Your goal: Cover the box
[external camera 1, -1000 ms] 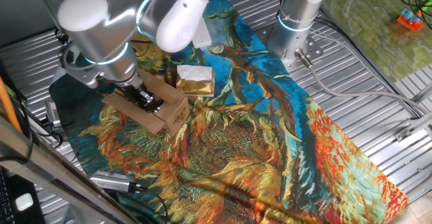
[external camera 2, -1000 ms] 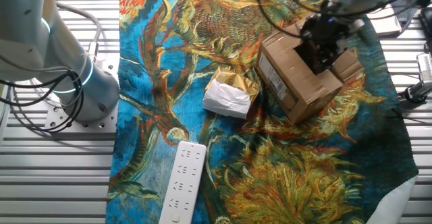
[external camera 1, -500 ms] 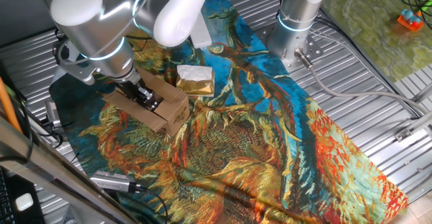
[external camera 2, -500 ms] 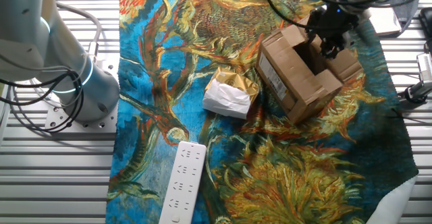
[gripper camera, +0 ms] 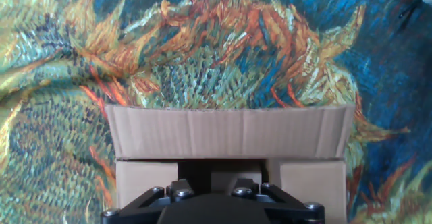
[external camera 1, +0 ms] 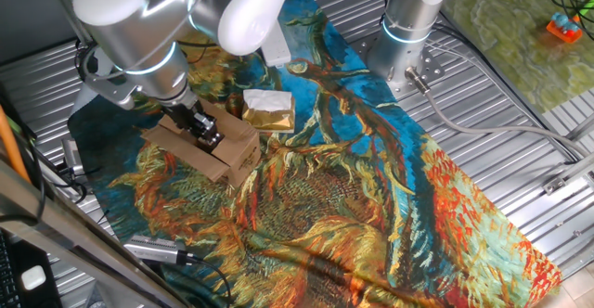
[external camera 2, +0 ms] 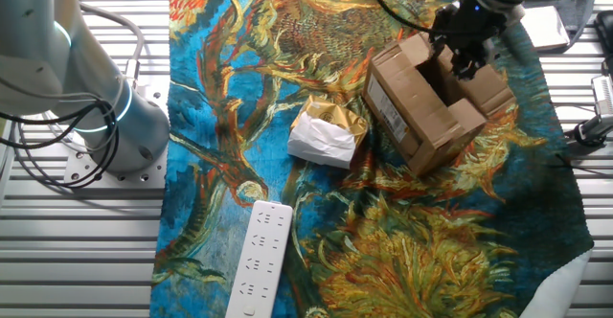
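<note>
The brown cardboard box point(external camera 1: 232, 146) lies on the painted cloth, left of centre. In the other fixed view the box point(external camera 2: 421, 112) has a dark opening on top, with one flap spread out to the right. My gripper point(external camera 1: 200, 132) is right over that opening point(external camera 2: 460, 61), fingers pointing down at it. In the hand view one long flap of the box point(gripper camera: 229, 133) stands out wide in front of me. Two side flaps lie left and right of a dark gap. The gripper's two black fingers show there, at the bottom edge.
A gold-and-white packet point(external camera 1: 267, 109) lies just beside the box, also seen in the other fixed view point(external camera 2: 326, 134). A white power strip point(external camera 2: 259, 256) lies on the cloth. A second arm's base point(external camera 2: 86, 88) stands on the slatted metal table. A grey tool point(external camera 1: 153, 248) lies at the cloth's edge.
The arm has swung a little and my gripper has shifted slightly up and back over the box opening. The box and packet have not moved.
</note>
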